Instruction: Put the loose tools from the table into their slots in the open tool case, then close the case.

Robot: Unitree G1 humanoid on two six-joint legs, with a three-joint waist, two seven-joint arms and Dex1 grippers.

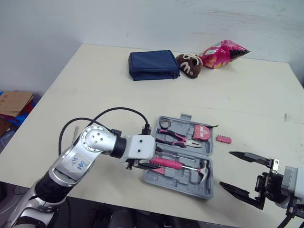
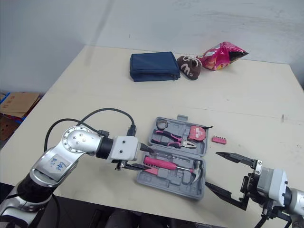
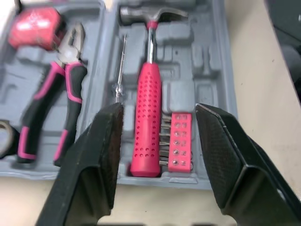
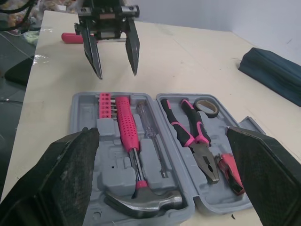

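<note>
Tool case (image 1: 178,176) lies open on cream table (image 1: 95,85) by white wall (image 1: 71,19); left gripper (image 3: 160,109) partly open and right gripper (image 1: 227,169) spread wide.

Grey tool case (image 3: 209,56) matt moulded plastic; hammer (image 4: 129,141) polished metal head, pink dimpled grip; table (image 1: 95,85) smooth matt pale top; pouch (image 1: 153,65) navy cloth; snack bag (image 1: 223,53) glossy crinkled film, upper right.

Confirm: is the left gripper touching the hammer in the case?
Apart. The right wrist view shows the left gripper open, bare table between its fingertips and the tool case rim; the hammer lies in its slot inside.
</note>
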